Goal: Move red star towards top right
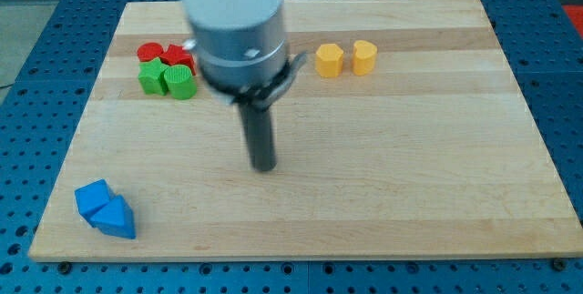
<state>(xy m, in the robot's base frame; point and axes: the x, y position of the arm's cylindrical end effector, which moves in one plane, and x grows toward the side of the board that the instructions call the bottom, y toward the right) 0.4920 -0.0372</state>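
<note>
Star [180,56], red and partly hidden by the arm, sits in the upper left of the frame, touching a second red block [150,52] and just above two green blocks [167,81]. It seems unmoved, so the whole push remains. The arm carries no claw; the tip [263,166] rests mid-board, well apart from it. Two yellow blocks [344,58] lie top centre, two blue blocks [105,209] bottom left.

Board [383,194]: pale wood, straight grain in lengthwise bands, smooth matt finish. Blocks look like matt plastic; the green cylinder [181,83] looks smooth. Rod dark and matt down to my tip [263,167]. Arm housing [230,3] smooth, grey-white, slightly glossy. Perforated blue surface [556,48] surrounds the board.
</note>
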